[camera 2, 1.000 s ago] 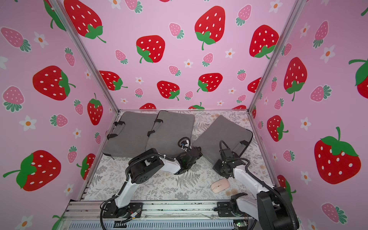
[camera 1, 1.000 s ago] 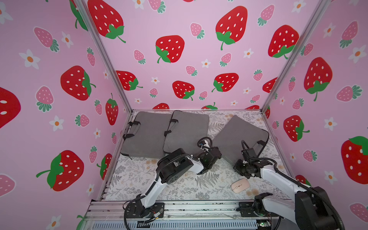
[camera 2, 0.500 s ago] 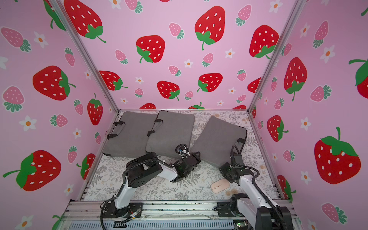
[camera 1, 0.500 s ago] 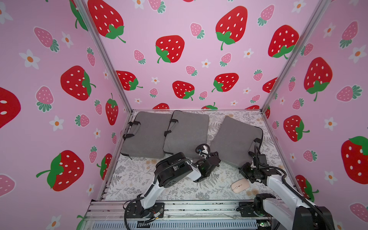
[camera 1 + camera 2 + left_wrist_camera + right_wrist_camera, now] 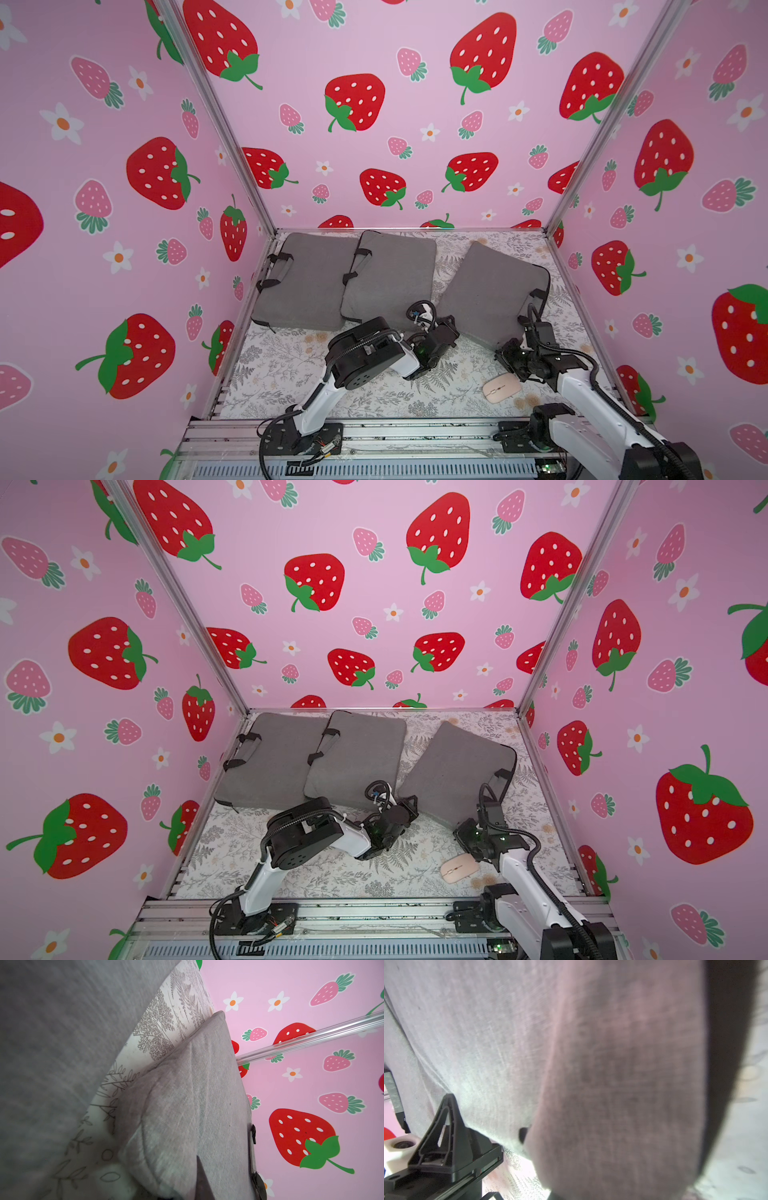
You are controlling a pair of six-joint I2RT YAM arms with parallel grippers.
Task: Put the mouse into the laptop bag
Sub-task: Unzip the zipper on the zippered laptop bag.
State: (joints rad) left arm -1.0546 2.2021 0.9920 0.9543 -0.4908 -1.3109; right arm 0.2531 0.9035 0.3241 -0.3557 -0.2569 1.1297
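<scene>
Mouse (image 5: pixel 501 387) lies outside the bag (image 5: pixel 490 286), flat on the mat (image 5: pixel 286 374) just off the bag's near corner. It touches neither the bag nor a gripper, as you can check in both top views. The bag sits askew, and in the right wrist view its near edge looks lifted off the mat.

Your left gripper (image 5: pixel 452 326) is at the bag's near left edge, jaws almost together and pinching the cloth. In the left wrist view one of its fingers (image 5: pixel 200 1178) lies on top of the fabric.

Your right gripper (image 5: pixel 505 353) is at the bag's near corner, between bag and mouse, jaws pressed together. Its wrist view shows a fold of bag cloth running right up to it, so it reads as a pinch on the bag, though you can't see the fingertips there.

Off the bag's left side, with bare mat between, a spare bag (image 5: pixel 305 286) is overlapped by a second spare bag (image 5: pixel 390 278).
</scene>
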